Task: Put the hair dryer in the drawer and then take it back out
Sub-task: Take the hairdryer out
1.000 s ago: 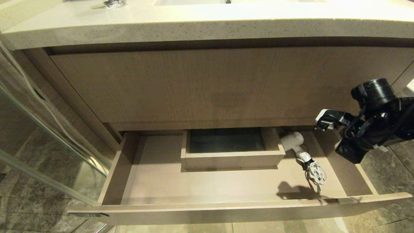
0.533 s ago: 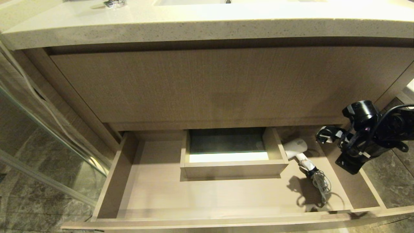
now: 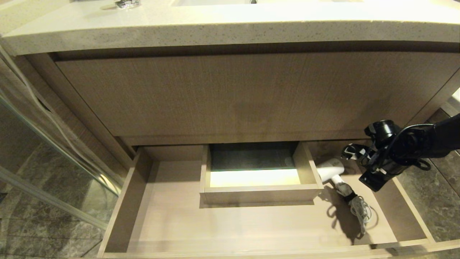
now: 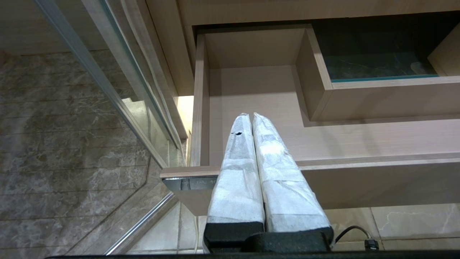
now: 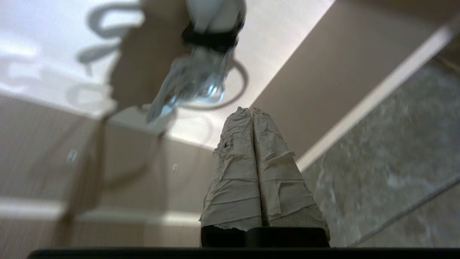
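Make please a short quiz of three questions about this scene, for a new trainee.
1. True or false: the hair dryer lies inside the open drawer.
2. The right gripper is: A) shut on the cord, B) shut and empty, C) wide open.
3. Which side of the boxed cutout is the dryer on, in the head view?

Key: 1 true. 2 B. 3 its right side.

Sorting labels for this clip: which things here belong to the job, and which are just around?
Job: hair dryer with bundled cord, open drawer, right gripper shut above it.
Just around: countertop, tap, floor tiles, left gripper.
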You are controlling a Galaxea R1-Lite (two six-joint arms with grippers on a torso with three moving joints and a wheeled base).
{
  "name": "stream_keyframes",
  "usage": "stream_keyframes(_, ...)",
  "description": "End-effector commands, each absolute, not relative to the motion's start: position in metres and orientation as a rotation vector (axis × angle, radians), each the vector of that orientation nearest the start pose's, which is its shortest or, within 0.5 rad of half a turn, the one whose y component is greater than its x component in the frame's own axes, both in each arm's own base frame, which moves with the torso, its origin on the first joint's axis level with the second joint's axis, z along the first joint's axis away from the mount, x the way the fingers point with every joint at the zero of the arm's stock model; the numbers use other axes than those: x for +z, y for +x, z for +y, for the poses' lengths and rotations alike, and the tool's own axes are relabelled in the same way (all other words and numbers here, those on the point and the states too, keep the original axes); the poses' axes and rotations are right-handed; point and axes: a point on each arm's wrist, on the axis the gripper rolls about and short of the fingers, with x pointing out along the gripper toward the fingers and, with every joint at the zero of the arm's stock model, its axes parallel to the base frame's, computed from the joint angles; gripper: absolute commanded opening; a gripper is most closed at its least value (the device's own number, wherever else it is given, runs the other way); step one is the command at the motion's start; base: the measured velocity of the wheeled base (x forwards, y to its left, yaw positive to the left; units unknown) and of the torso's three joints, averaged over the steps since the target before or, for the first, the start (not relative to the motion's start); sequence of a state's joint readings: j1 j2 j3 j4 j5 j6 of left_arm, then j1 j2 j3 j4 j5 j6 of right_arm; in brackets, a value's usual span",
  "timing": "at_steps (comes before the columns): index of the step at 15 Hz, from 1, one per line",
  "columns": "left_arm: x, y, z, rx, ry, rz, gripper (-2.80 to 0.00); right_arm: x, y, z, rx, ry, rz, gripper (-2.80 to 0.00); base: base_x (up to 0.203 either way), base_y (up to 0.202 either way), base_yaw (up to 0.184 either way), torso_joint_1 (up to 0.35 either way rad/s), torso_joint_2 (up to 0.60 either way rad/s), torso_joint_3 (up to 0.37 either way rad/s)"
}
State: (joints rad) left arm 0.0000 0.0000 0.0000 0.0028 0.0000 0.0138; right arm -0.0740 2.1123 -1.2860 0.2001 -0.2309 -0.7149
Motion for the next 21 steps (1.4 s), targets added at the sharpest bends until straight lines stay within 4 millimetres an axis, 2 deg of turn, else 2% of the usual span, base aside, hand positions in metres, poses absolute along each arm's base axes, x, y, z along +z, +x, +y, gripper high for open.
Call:
stream_keyframes(1,0.075,-0.023,0.0,0.0,0.014,0.003,-2.8,0.072,0.393,-0.034,0.114,-0.726,1.119,-2.8,0.0,0.0,0.0,0.0,0.0,0.0)
stream_keyframes(3,0.075,-0.023,0.0,0.0,0.014,0.003,-2.8,0.066,0.395,-0.034,0.114,-0.726,1.117,-2.8,0.0,0.0,0.0,0.0,0.0,0.0)
stream_keyframes(4,0.075,-0.023,0.0,0.0,0.014,0.003,-2.8,0.065,0.396,-0.035,0.114,-0.727,1.12,0.0,0.0,0.0,0.0,0.0,0.0,0.0)
stream_keyframes(7,0.075,-0.023,0.0,0.0,0.014,0.003,-2.8,0.053,0.4,-0.035,0.103,-0.696,1.139,0.0,0.0,0.0,0.0,0.0,0.0,0.0)
stream_keyframes(15,0.075,-0.023,0.0,0.0,0.014,0.003,-2.8,0.024,0.432,-0.037,0.037,-0.59,1.133,0.0,0.0,0.0,0.0,0.0,0.0,0.0)
stream_keyframes(21,0.075,-0.023,0.0,0.0,0.014,0.003,-2.8,0.01,0.445,-0.037,0.023,-0.562,1.128,0.0,0.0,0.0,0.0,0.0,0.0,0.0)
